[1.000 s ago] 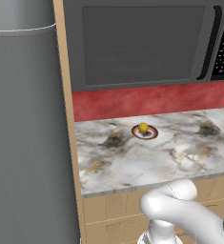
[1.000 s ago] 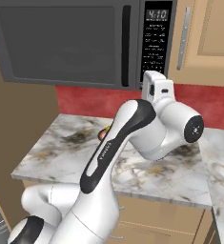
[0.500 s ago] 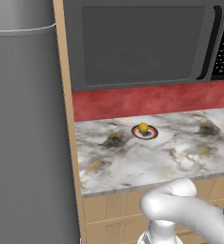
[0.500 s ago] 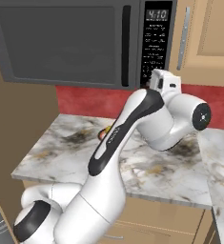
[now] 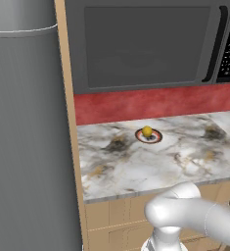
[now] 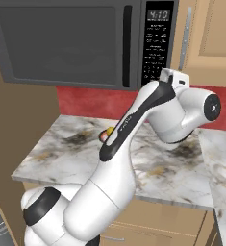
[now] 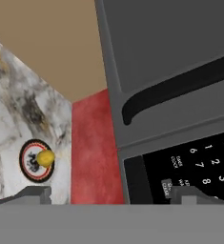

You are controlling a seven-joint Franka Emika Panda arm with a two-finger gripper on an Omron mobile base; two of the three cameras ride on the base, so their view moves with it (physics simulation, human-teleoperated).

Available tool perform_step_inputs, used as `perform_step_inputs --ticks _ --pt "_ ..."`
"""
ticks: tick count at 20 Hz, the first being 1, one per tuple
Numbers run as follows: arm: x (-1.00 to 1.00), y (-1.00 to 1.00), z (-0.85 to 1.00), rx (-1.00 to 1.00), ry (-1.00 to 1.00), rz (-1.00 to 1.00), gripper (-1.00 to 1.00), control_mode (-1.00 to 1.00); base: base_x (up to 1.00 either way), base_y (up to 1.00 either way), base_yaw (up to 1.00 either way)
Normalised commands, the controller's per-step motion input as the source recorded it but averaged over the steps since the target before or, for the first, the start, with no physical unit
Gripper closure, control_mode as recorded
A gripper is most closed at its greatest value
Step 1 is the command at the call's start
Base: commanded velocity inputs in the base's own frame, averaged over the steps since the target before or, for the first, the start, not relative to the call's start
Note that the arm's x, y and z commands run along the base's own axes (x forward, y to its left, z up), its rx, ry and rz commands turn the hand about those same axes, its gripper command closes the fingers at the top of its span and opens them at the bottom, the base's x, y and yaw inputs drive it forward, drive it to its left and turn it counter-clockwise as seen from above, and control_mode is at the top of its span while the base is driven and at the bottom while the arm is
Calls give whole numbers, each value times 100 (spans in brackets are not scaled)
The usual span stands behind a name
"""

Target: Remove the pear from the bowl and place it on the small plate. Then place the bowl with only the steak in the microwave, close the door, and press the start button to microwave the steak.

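Gripper (image 7: pixel 108 193): jaws spread wide, nothing between them, held close to the keypad (image 7: pixel 199 164) at the microwave's (image 5: pixel 146 44) right side.
Counter (image 5: pixel 185 157): marbled white, in front of a red backsplash (image 5: pixel 150 103).
Plate (image 5: pixel 149 136): red-rimmed, on the counter near the backsplash, below the microwave.
Pear (image 5: pixel 147 131): yellow, resting on the plate.
Door (image 6: pixel 61 43): shut flush; black bar handle (image 6: pixel 127 45) upright beside the keypad.
Fridge (image 5: pixel 23 137): grey, left of the counter.
Bowl and steak: cannot tell where.
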Motion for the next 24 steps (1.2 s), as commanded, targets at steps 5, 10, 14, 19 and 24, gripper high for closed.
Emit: perform_step_inputs --ticks 5,10,14,19,24 --pt "15 1 -32 0 2 0 -100 -100 0 0 0" --pt "18 -1 0 2 3 0 -100 -100 0 0 0" --pt "23 -1 0 4 7 0 -100 -100 0 0 0" --pt "27 -1 0 4 8 0 -100 -100 0 0 0" --pt "20 -14 0 5 8 0 -100 -100 0 0 0"
